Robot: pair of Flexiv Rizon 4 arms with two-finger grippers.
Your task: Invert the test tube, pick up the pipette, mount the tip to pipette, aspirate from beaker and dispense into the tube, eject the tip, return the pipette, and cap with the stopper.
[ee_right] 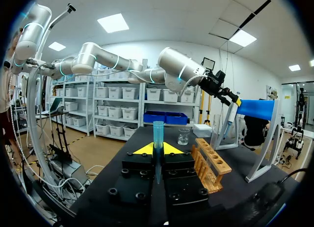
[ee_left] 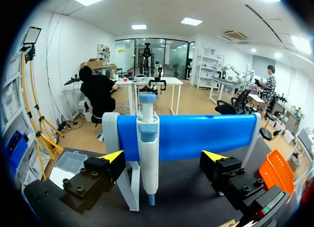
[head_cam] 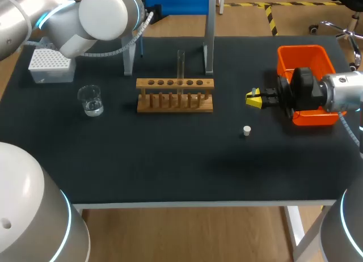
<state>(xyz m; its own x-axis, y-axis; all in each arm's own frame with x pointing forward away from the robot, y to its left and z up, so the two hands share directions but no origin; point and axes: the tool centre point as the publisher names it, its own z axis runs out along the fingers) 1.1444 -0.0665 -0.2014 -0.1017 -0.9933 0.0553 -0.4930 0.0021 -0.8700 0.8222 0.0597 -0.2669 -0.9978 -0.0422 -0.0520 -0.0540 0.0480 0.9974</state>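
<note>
The blue-and-white pipette (ee_left: 148,143) hangs on its blue stand (ee_left: 196,136) at the table's back. My left gripper (ee_left: 164,159) is open just in front of it, fingers apart on either side without touching. A clear test tube (head_cam: 181,63) stands upright in the wooden rack (head_cam: 174,95). The beaker (head_cam: 91,100) holds a little liquid at the left. My right gripper (head_cam: 253,98) hovers right of the rack, shut on a slim pale-blue tapered pipette tip (ee_right: 158,138) that stands upright between its fingers. The white stopper (head_cam: 247,130) lies on the mat in front of it.
A white tip box (head_cam: 51,64) sits at the back left. An orange bin (head_cam: 306,69) stands at the right, behind my right wrist. The black mat (head_cam: 170,154) covers the table, whose front edge runs well below the stopper.
</note>
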